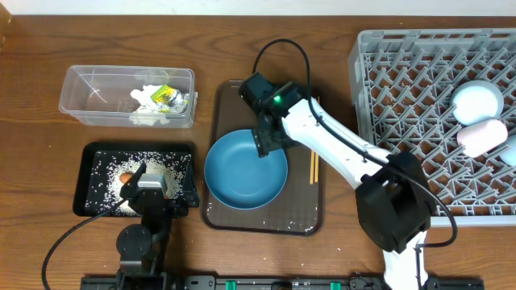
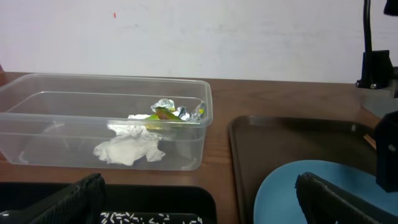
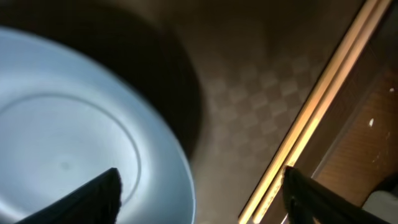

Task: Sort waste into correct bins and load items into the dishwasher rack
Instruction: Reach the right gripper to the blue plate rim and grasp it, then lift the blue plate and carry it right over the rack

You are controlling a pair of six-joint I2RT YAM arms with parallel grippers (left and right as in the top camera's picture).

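Observation:
The dark-blue dish [image 1: 242,173] lies on the brown serving tray [image 1: 298,211], with the chopsticks [image 1: 314,165] along its right side. My right gripper [image 1: 264,145] is open and low over the dish's far right rim. In the right wrist view the jaws [image 3: 199,193] straddle the rim, one finger over the dish [image 3: 62,143], the other by the chopsticks [image 3: 317,106]. My left gripper [image 1: 157,181] is open and empty over the black tray [image 1: 81,184], which holds rice [image 1: 109,169] and the carrot [image 1: 126,177]. The clear tub [image 1: 89,89] holds tissue [image 1: 145,101] and the wrapper [image 1: 168,98].
The grey rack [image 1: 403,89] fills the right side and holds the light-blue bowl [image 1: 477,102], a pink cup [image 1: 482,135] and a light-blue cup [image 1: 509,149] at the frame edge. A few rice grains lie on the serving tray's front.

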